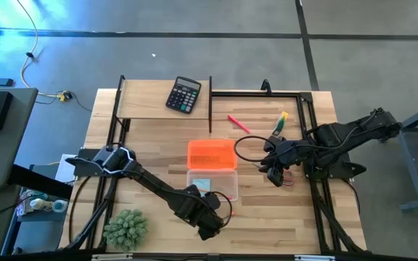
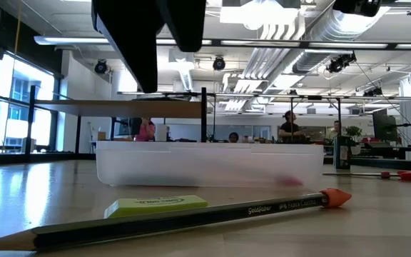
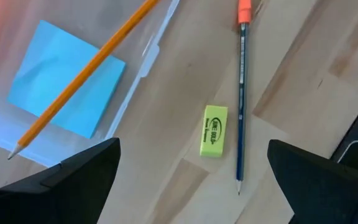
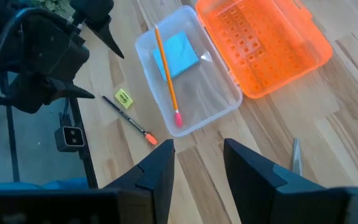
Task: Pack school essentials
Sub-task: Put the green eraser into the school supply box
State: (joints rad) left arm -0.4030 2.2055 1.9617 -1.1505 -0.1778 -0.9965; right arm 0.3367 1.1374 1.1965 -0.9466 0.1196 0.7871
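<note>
A clear plastic box point(image 1: 211, 184) holds the pale blue note pad point(image 3: 64, 78) and an orange pencil point(image 3: 82, 78); its orange lid point(image 1: 211, 154) lies open on the far side. A green eraser point(image 3: 215, 130) and a dark pencil point(image 3: 241, 99) lie flat on the table beside the box's near side. My left gripper point(image 3: 194, 180) hovers open above them. My right gripper point(image 4: 197, 165) is open to the right of the box, over the red-handled scissors point(image 1: 289, 178). A pink pen point(image 1: 238, 123) and the crayon box point(image 1: 280, 123) lie farther back.
A black calculator point(image 1: 183, 94) sits on a raised shelf at the far edge, held by a black frame point(image 1: 210, 105). A spiky green plant point(image 1: 125, 228) stands at the near left corner. A black cable point(image 1: 249, 148) loops by the right arm. People sit in the room behind.
</note>
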